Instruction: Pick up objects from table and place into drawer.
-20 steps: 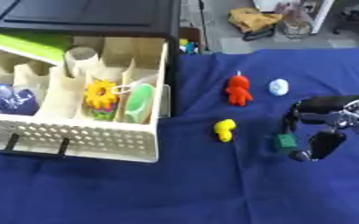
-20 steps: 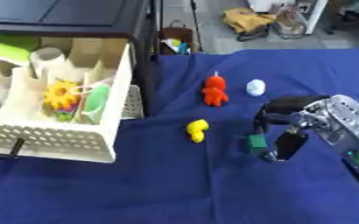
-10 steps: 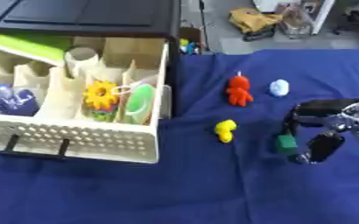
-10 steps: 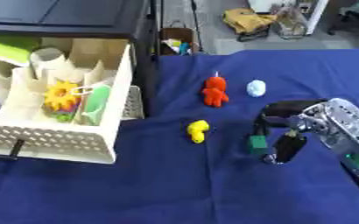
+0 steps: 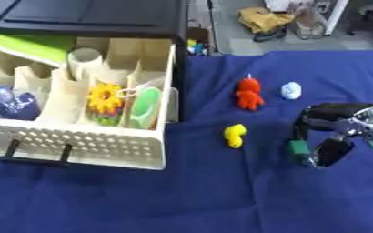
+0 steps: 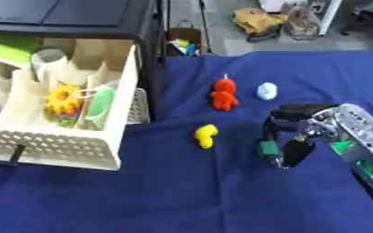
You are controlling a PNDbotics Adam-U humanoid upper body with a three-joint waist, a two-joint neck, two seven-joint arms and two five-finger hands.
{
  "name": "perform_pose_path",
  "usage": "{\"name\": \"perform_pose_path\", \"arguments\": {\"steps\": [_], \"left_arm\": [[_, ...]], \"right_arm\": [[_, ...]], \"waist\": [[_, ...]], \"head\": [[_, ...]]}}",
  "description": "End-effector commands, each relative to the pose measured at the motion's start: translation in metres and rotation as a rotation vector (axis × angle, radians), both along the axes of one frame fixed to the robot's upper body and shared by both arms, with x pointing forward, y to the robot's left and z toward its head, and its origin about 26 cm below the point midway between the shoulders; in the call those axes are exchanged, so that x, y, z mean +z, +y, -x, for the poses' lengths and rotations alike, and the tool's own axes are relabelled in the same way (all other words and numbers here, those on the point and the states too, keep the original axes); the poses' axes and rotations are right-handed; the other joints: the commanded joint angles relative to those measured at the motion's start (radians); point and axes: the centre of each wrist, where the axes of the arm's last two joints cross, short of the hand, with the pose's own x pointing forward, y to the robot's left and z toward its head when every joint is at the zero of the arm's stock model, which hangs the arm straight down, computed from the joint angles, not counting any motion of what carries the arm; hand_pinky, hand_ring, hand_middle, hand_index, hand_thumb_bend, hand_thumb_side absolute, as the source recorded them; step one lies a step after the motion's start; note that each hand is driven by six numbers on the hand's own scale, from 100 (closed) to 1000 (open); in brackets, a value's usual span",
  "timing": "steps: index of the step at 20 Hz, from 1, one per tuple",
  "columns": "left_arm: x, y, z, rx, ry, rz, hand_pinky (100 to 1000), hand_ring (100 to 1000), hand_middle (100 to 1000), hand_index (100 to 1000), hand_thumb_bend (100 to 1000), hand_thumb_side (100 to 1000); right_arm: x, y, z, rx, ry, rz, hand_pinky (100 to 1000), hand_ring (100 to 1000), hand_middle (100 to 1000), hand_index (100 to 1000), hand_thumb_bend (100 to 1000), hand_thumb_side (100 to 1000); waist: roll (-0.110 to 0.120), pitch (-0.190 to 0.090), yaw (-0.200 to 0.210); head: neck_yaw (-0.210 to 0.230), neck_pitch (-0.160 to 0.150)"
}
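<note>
On the blue cloth lie a red figure (image 5: pixel 249 93), a pale blue-white lump (image 5: pixel 291 91) and a yellow toy (image 5: pixel 235 135). A small green block (image 5: pixel 299 147) sits at the fingertips of my right hand (image 5: pixel 335 133), which reaches in from the right with fingers curled down around it. The open cream drawer (image 5: pixel 94 145) at the left holds a yellow flower (image 5: pixel 104 98), a green piece (image 5: pixel 145 107) and a blue-white item (image 5: pixel 7 102). My left hand shows in neither view.
A black cabinet top (image 5: pixel 86 18) sits above the drawer. Beyond the table's far edge are a yellow bag (image 5: pixel 260 18) and floor clutter. Blue cloth (image 5: pixel 182 195) stretches across the front.
The right hand has dipped slightly with the green block at its fingertips. The toys and drawer have not moved.
</note>
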Motion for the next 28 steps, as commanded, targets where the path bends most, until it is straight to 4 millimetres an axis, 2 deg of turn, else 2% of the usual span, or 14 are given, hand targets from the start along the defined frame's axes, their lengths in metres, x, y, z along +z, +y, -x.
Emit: {"name": "perform_pose_path", "arguments": {"steps": [1,9,15,28], "left_arm": [[0.006,0.000,0.001,-0.003,-0.023,-0.017,489,689,713,837,392,1000],[0.006,0.000,0.001,-0.005,-0.022,-0.018,488,689,714,838,392,1000],[0.006,0.000,0.001,-0.005,-0.021,-0.020,488,689,713,837,391,1000],[0.006,0.001,0.001,-0.003,-0.015,-0.022,488,689,713,837,389,1000]], "right_arm": [[0.007,-0.005,0.000,-0.017,-0.046,0.020,712,788,549,650,351,317],[0.006,-0.005,-0.002,-0.018,-0.064,0.025,700,775,531,608,316,305],[0.014,-0.002,0.001,0.000,-0.090,0.021,694,769,522,589,276,314],[0.069,0.020,0.025,0.106,-0.276,-0.042,682,741,477,540,210,361]], "waist": [[-0.001,-0.015,0.001],[-0.002,-0.015,0.001],[-0.003,-0.017,0.001],[-0.008,-0.026,-0.002]], "head": [[-0.001,-0.013],[-0.003,-0.014],[-0.002,-0.014],[0.003,-0.009]]}}
